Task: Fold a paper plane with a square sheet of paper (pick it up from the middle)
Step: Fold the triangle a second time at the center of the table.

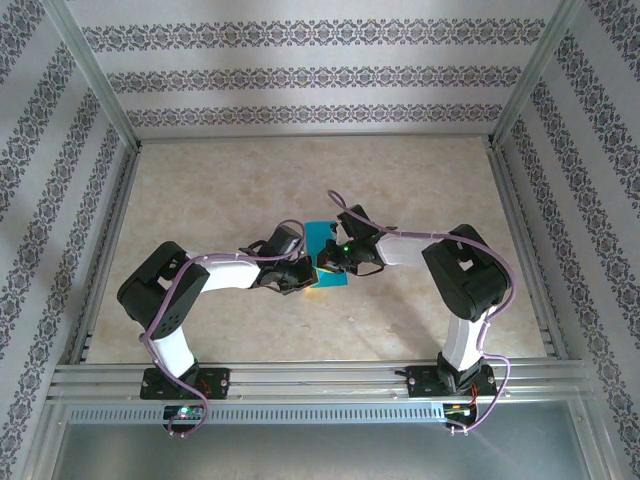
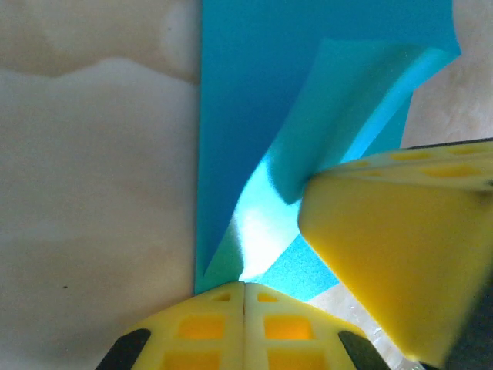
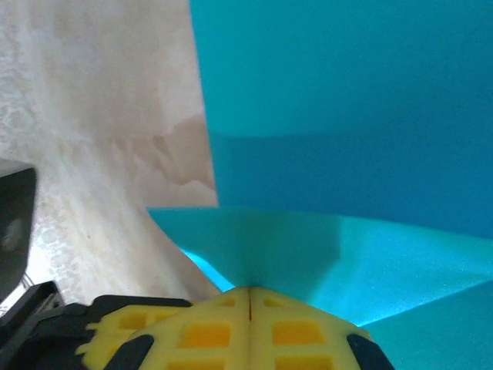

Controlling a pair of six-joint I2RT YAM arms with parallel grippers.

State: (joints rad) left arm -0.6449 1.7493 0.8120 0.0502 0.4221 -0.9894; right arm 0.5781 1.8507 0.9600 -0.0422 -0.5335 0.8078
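We see the square sheet of paper [image 1: 322,245], thin, smooth and teal, lying in the middle of the beige marbled bench [image 1: 250,180] between the two arms. The right claw [image 3: 250,291], its yellow moulded fingers pressed together, pinches a flap of the sheet, which rises in a soft curve. The left claw [image 2: 244,287] is also pressed together, its tips touching the sheet's near-left edge; whether paper is between them, we cannot tell.
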